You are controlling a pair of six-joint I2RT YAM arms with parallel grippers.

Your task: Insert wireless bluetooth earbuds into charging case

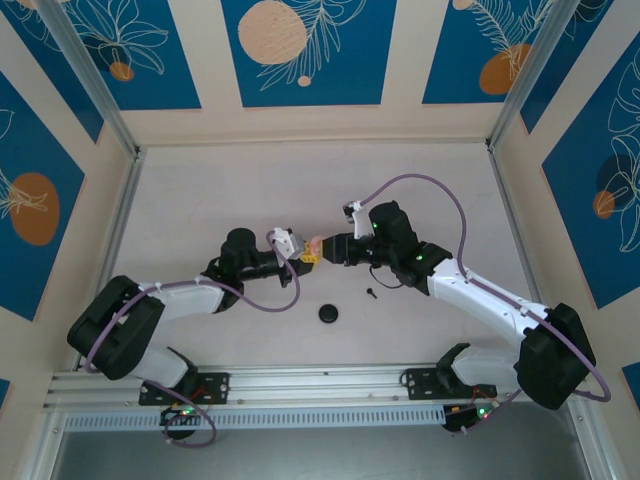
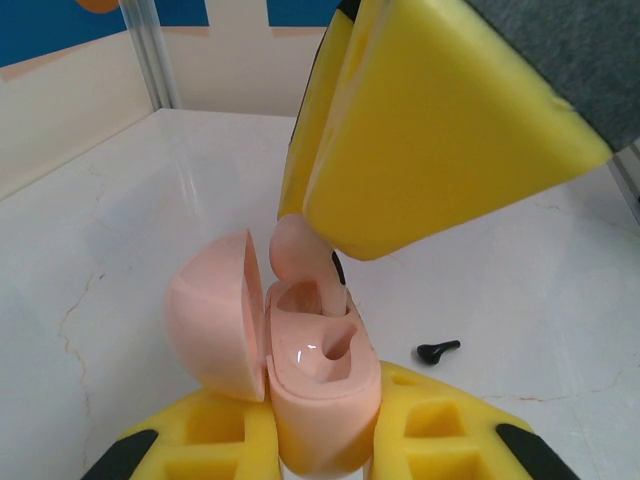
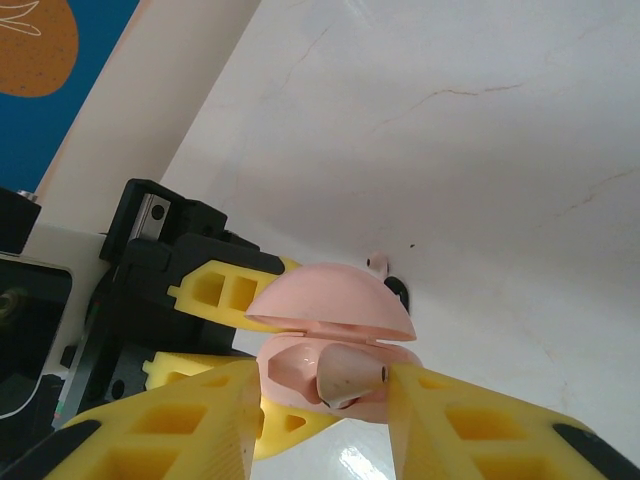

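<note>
While the left gripper [image 2: 320,445] clamps the open, round pale-pink plastic case [image 2: 320,385]:
right gripper [image 3: 322,395] is part open around a pinkish earbud [image 3: 350,375] in that case; a black stemmed earbud [image 2: 438,350] lies nearby.

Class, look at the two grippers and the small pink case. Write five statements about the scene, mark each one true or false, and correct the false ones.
1. The charging case has its lid swung open. True.
2. The left gripper grips the charging case. True.
3. The right gripper is shut. False: it is part open around a pale earbud in the open case.
4. The black earbud sits in the case. False: it lies on the table, apart from the case.
5. The black disc touches the case. False: it lies on the table, apart from it.
</note>
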